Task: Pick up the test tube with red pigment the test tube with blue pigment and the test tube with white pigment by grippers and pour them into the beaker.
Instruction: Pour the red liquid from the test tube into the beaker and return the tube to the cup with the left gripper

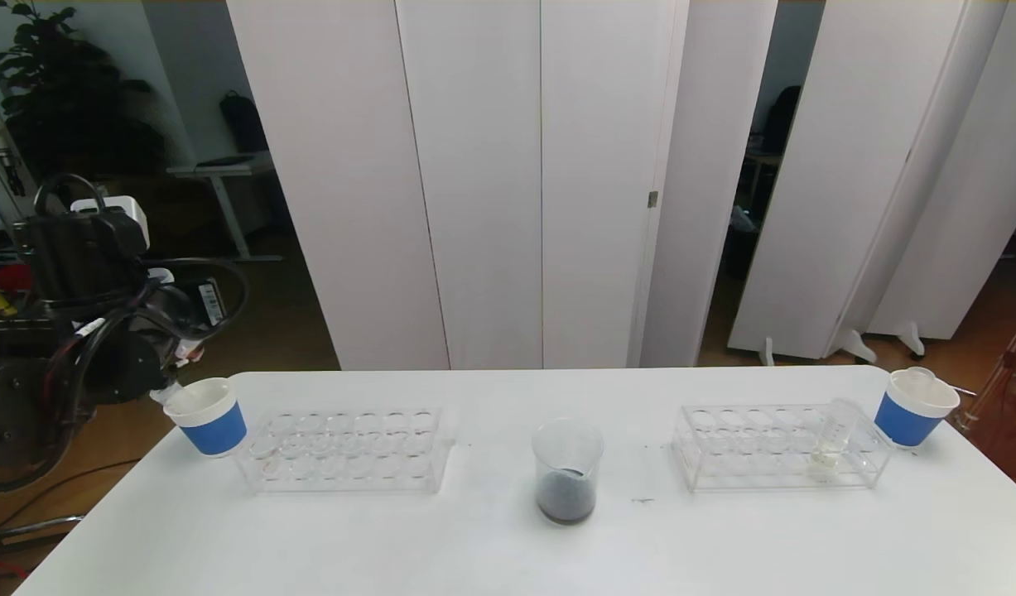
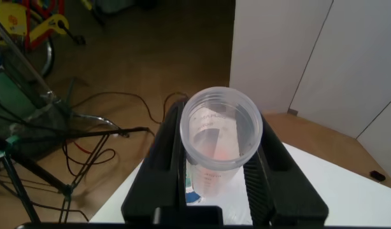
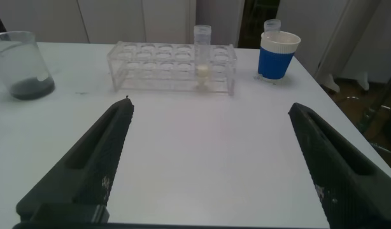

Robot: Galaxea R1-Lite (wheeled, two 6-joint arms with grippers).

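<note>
Clear tube (image 2: 221, 137) clamped in left end effector (image 2: 222, 168).

You're looking down from the head at the table (image 1: 508, 546); the right wrist is skimming low, sharing the beaker (image 1: 566, 472) at twelve o'clock.

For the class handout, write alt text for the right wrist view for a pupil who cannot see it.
The open right gripper hovers over a white table, empty. Beyond it a clear rack holds the test tube with white pigment, with a blue paper cup holding another tube at one end and the beaker, holding dark liquid, off toward the other.
</note>
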